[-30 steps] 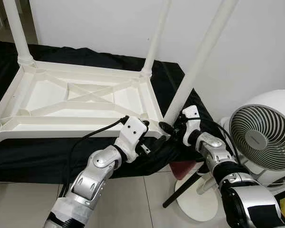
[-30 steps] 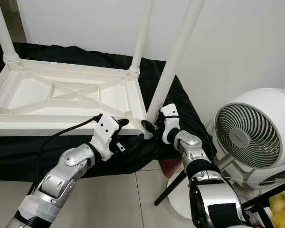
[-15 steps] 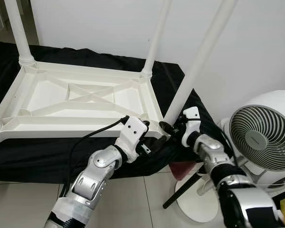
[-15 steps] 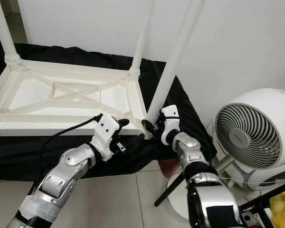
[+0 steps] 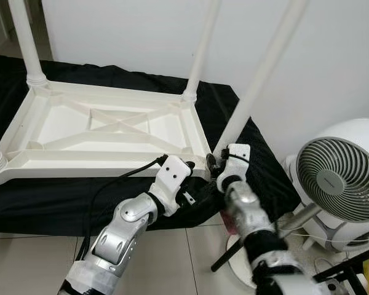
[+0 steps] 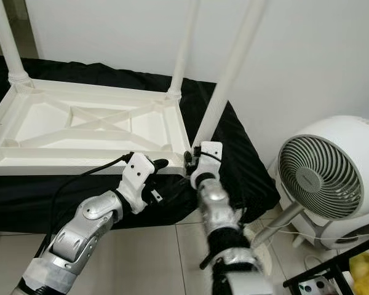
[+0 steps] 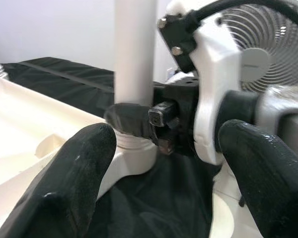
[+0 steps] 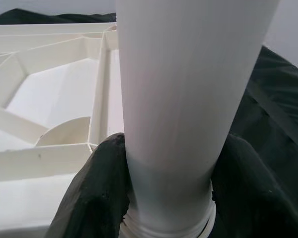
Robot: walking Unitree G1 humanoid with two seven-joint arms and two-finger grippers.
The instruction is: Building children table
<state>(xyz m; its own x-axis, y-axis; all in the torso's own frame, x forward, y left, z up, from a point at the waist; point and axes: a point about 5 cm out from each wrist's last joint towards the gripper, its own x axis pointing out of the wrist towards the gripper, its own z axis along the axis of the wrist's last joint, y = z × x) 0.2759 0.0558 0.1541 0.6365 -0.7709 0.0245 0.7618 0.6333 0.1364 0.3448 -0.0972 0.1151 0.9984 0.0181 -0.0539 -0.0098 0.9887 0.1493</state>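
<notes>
A white plastic children's table [image 5: 80, 161] lies upside down on a black cloth. A long white leg [image 5: 258, 80] stands upright in the socket at its near right corner. My right gripper [image 5: 214, 163] is shut on this leg just above the socket, with its black fingers [image 8: 97, 198] pressed on both sides of the leg [image 8: 179, 99]. My left gripper [image 5: 195, 181] is open just in front of the same corner. Its fingers [image 7: 84, 163] stand wide apart, pointing at the leg's base [image 7: 134, 64], touching nothing.
Two more legs [image 5: 200, 55] stand upright at the table's far corners. A white floor fan [image 5: 338, 178] stands close on the right, its round base [image 5: 243, 264] on the tiled floor. The black cloth [image 5: 49, 203] hangs over the front edge. A white wall is behind.
My right forearm has swung left and now reaches up to the corner from below, its gripper still on the leg's base. The left arm has barely moved.
</notes>
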